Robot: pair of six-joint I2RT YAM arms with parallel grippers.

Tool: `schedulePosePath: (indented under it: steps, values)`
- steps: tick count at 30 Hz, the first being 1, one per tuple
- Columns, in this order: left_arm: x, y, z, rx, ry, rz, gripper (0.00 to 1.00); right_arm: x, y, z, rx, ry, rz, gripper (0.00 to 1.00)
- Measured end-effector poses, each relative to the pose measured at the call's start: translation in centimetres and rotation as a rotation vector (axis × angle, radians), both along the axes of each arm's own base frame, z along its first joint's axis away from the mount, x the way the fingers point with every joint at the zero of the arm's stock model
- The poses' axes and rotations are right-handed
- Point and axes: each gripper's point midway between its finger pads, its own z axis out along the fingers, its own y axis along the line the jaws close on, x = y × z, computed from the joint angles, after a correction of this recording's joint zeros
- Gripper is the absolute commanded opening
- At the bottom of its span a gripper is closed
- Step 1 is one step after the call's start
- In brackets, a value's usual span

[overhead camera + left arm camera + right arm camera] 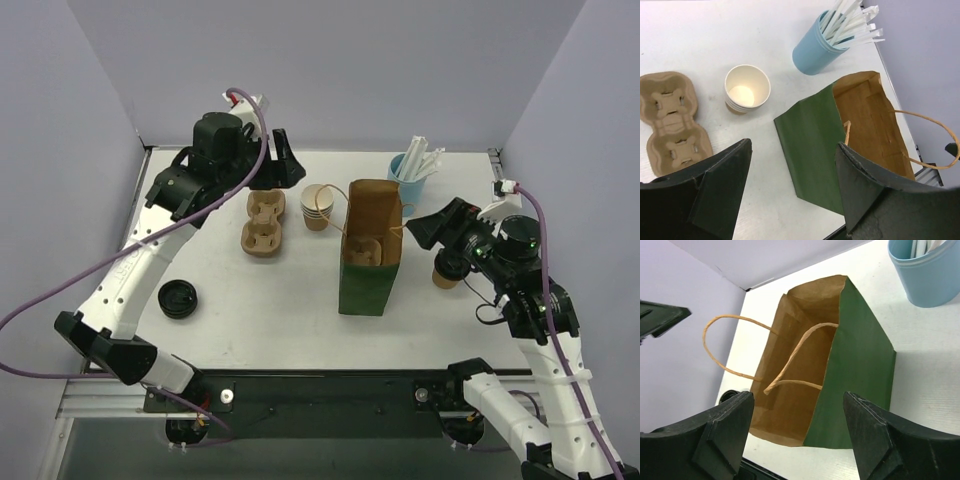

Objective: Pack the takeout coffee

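Observation:
A brown kraft cup (445, 274), the takeout coffee, stands on the table right of the green paper bag (368, 275). It is half hidden under my right wrist, so its top barely shows. The bag stands upright and open, and it also shows in the left wrist view (812, 145) and the right wrist view (860, 370). No cup shows inside it. My right gripper (428, 228) (797, 396) is open and empty, just right of the bag's mouth. My left gripper (287, 168) (793, 145) is open and empty, raised at the back left of the bag.
A stack of lidless tan cups (317, 207) (746, 89) and a pulp cup carrier (263, 225) (671, 122) lie left of the bag. A blue holder of wrapped straws (408, 172) (815, 47) (927, 275) stands behind it. Black lids (180, 298) sit at the front left.

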Motion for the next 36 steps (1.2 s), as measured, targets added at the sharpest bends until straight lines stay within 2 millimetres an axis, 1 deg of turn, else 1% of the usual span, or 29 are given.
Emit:
schedulePosePath:
  steps: [3,6,11,13,15,16,21,25,29,32,33,34,36]
  values:
    - [1.0,-1.0,0.2,-0.027,-0.018,-0.035,0.76,-0.6,0.2,0.6,0.035,-0.012,0.007,0.73]
    - [1.8,-1.9,0.4,-0.035,-0.054,-0.075,0.76,-2.0,-0.1,1.5,0.058,-0.057,0.002,0.73]
    - [3.0,-3.7,0.4,-0.046,-0.074,-0.138,0.76,-5.0,-1.7,3.2,0.108,-0.142,-0.063,0.72]
    - [3.7,-4.7,-0.1,-0.055,-0.071,-0.167,0.75,-5.7,-2.5,3.2,0.118,-0.15,-0.101,0.72]
    - [4.3,-5.9,-1.4,-0.049,-0.058,-0.208,0.75,-6.0,-3.0,2.4,0.106,-0.12,-0.126,0.72]
    - [4.7,-6.6,-2.1,-0.041,-0.06,-0.237,0.74,-6.1,-3.2,1.5,0.093,-0.088,-0.138,0.72]
    - [6.1,-10.7,-5.9,-0.015,-0.056,-0.426,0.69,-6.8,-3.5,-1.4,0.045,0.01,-0.143,0.72]
    - [7.3,-13.9,-7.0,-0.034,-0.068,-0.552,0.68,-7.8,-3.4,-2.5,0.009,0.049,-0.11,0.72]
    - [7.8,-16.2,-7.4,-0.014,-0.115,-0.628,0.68,-8.8,-3.5,-3.1,-0.013,0.078,-0.096,0.72]
    - [7.1,-17.6,-7.8,0.035,-0.149,-0.685,0.62,-9.4,-3.7,-2.8,-0.025,0.068,-0.093,0.72]
    - [6.6,-17.9,-8.1,0.055,-0.155,-0.704,0.53,-9.5,-3.8,-2.8,-0.028,0.065,-0.093,0.72]
    - [6.2,-18.1,-8.4,0.076,-0.158,-0.72,0.47,-9.6,-3.8,-2.8,-0.031,0.062,-0.095,0.72]
    - [5.3,-18.5,-9.1,0.116,-0.159,-0.746,0.4,-9.8,-4.0,-2.9,-0.039,0.062,-0.098,0.72]
